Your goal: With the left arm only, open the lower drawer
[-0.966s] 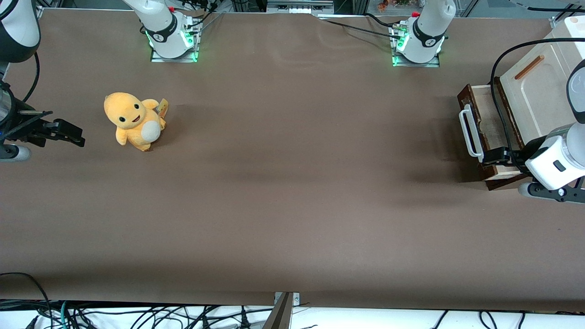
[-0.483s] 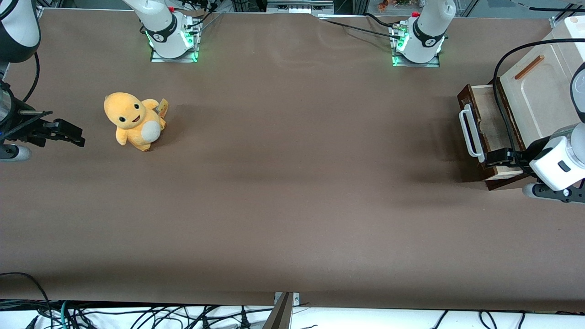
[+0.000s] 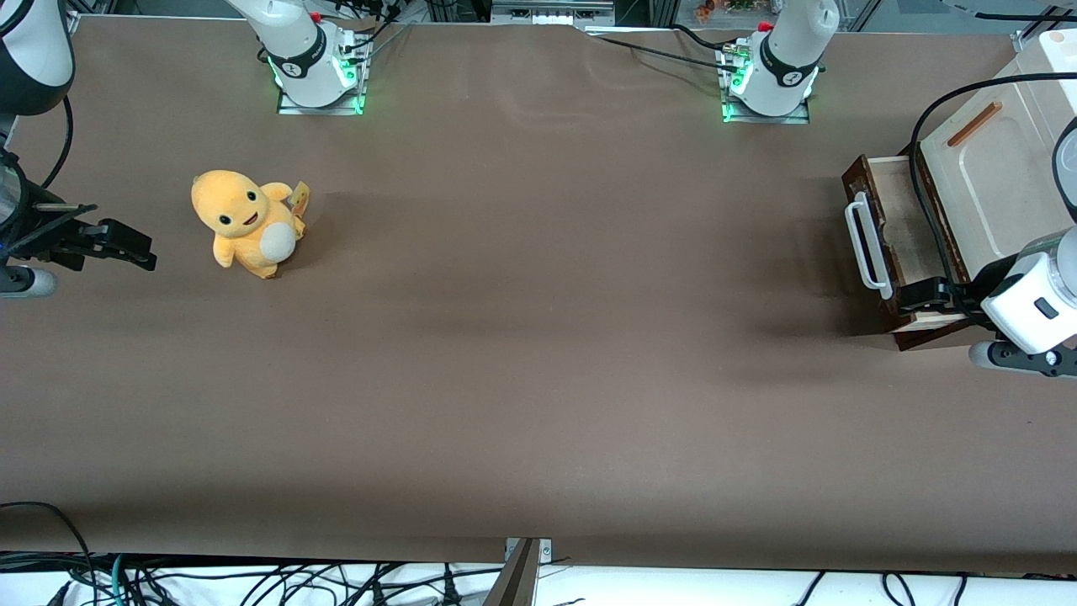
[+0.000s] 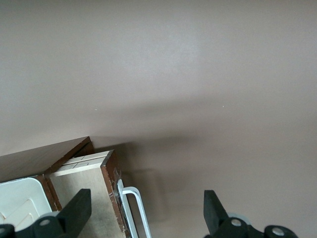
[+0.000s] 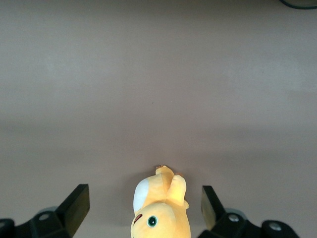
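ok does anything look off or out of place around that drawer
Nothing is damaged or spilled. The lower drawer is pulled partly out, its pale inside bare. The open end effector hangs over the drawer's corner nearer the front camera, holding nothing. A black cable hangs above the drawer.

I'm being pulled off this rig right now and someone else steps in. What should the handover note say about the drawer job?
Gripper: open, holding nothing, on the left arm, at the corner of the lower drawer nearest the front camera, off the white handle.
Lower drawer: pulled partway out of the cabinet, pale inside showing and nothing visible in it.
Done: drawer open and handle released.
Left: judge whether that opening is enough; if so, just clear the arm away.
Also on the table: a yellow plush toy toward the parked arm's end, not involved.
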You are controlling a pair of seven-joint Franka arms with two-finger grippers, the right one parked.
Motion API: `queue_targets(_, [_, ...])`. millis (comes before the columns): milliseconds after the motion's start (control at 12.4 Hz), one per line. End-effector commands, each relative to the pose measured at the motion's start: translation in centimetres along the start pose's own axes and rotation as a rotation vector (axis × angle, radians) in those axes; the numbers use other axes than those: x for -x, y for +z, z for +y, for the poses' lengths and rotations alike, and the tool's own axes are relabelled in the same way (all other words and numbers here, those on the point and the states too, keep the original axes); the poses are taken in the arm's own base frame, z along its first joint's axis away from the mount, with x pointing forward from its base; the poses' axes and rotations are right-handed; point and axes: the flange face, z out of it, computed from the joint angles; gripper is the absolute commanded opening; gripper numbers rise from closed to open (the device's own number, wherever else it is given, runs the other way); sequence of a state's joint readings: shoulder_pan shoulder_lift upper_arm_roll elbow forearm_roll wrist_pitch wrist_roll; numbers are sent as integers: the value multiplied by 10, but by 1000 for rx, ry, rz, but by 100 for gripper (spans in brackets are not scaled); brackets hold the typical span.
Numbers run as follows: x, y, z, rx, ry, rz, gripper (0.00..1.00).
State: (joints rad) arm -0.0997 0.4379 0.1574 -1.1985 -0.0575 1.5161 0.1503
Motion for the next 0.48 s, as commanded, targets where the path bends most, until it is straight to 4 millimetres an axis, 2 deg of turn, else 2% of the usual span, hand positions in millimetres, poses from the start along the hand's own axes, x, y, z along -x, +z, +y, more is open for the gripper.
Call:
queue_targets(0, [3, -8, -1, 30, 21, 18, 100])
queue_targets(402, [5, -8, -3, 24, 20, 6, 100])
